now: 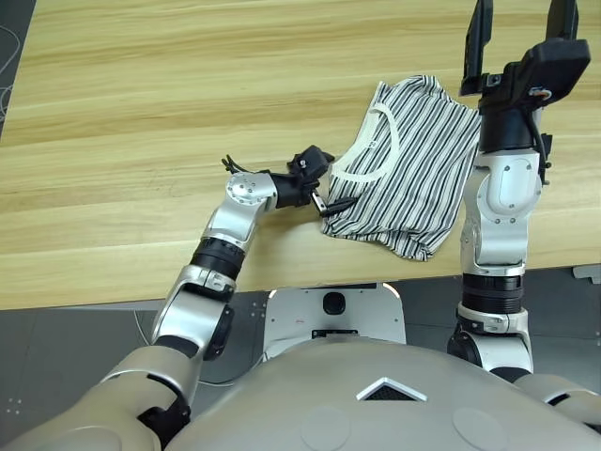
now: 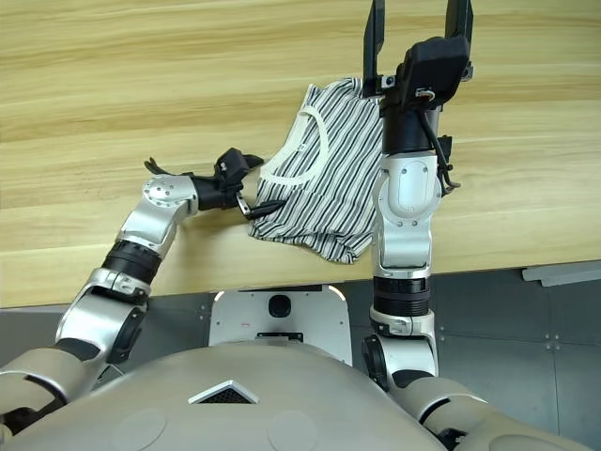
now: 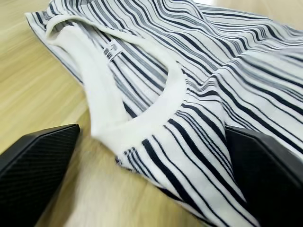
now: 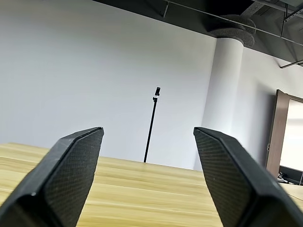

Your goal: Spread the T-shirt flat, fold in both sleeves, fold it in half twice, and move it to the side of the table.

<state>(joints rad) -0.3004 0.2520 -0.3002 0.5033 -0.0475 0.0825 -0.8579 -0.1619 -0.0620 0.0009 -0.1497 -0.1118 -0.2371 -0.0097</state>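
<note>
The striped T-shirt point(image 1: 413, 169) is seen lying bunched and unfolded on the wooden table point(image 1: 141, 113), toward the robot's right and close to the near edge, with its white collar point(image 3: 163, 101) turned to the left. The left gripper point(image 1: 336, 207) is held low at the shirt's near left corner, just by the collar. Its fingers point(image 3: 38, 161) are spread wide, and a fold of striped cloth lies between them, not pinched. The right gripper point(image 1: 521, 23) is raised well above the table by the shirt's right edge — fingers pointed up, wide apart, nothing held.
</note>
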